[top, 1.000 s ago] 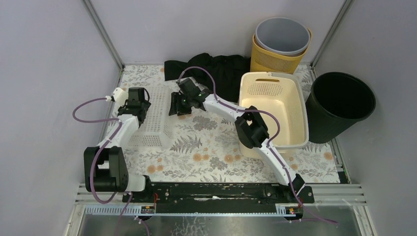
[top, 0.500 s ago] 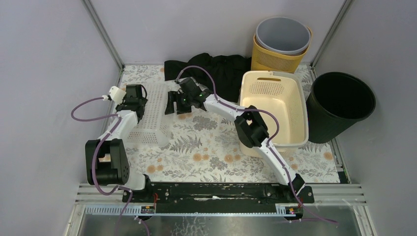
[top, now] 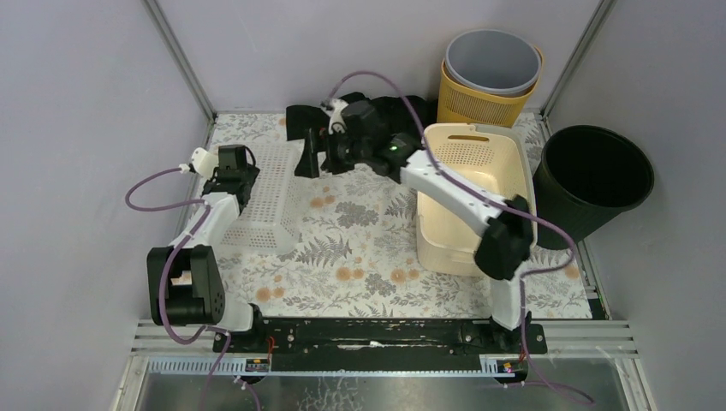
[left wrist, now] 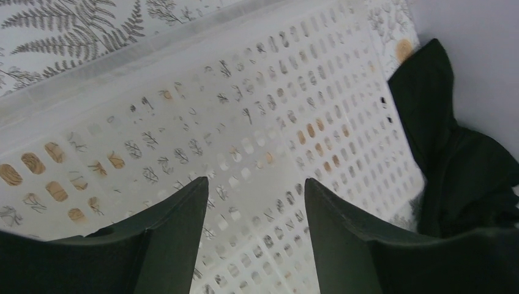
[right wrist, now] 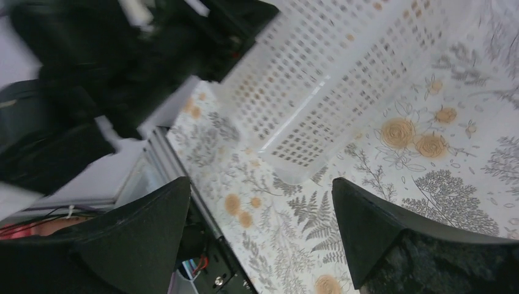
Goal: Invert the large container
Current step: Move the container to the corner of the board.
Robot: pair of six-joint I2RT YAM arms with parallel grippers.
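White perforated basket; floral table; cream tub.

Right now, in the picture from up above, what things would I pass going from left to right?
white basket → black cloth → cream tub → black bin

From my end, the white perforated basket reads as thin moulded plastic with a slight gloss, and the cream tub is smooth plastic with a soft sheen. The table cover looks like a flat, matt sheet printed with ferns and flowers. The crumpled black cloth is dull woven fabric, and the black bucket is matt plastic.
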